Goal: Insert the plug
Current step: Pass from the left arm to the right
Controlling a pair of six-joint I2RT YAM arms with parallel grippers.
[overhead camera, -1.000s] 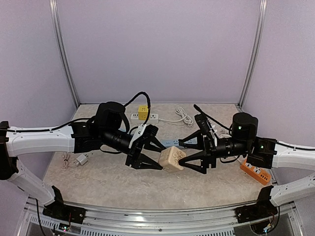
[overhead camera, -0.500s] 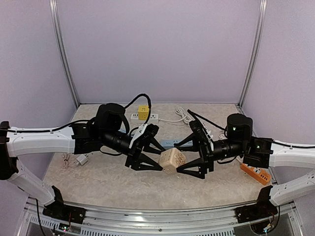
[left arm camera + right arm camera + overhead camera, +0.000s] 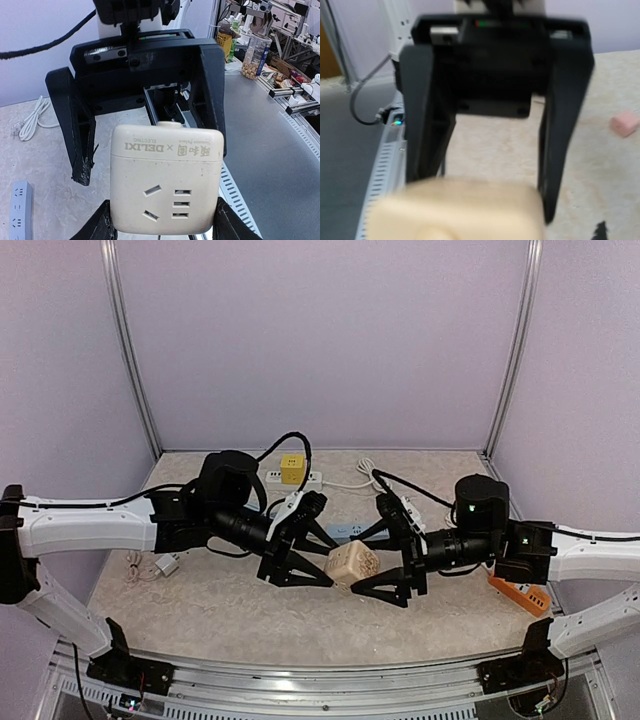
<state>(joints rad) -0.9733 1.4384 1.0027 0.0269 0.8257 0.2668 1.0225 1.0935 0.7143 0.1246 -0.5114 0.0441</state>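
While the left hand point(image 3: 325, 562) is clamped on a beige cube socket point(image 3: 167, 185), held over the middle of the worktop point(image 3: 220, 605), the right hand point(image 3: 358, 565) stands wide open and empty, its fingers either side of that cube. Closing off-centre could twist the cube out of the left grip, and the left hand holds the plug, that same cube; what looks like another, white plug point(image 3: 166, 564) lies well apart by the worktop's left edge. Counted: two hands, one beige cube, one yellow cube point(image 3: 291, 468), one white strip point(image 3: 306, 480), one blue strip point(image 3: 345, 532), one orange strip point(image 3: 520, 590), one coiled cord point(image 3: 372, 476).
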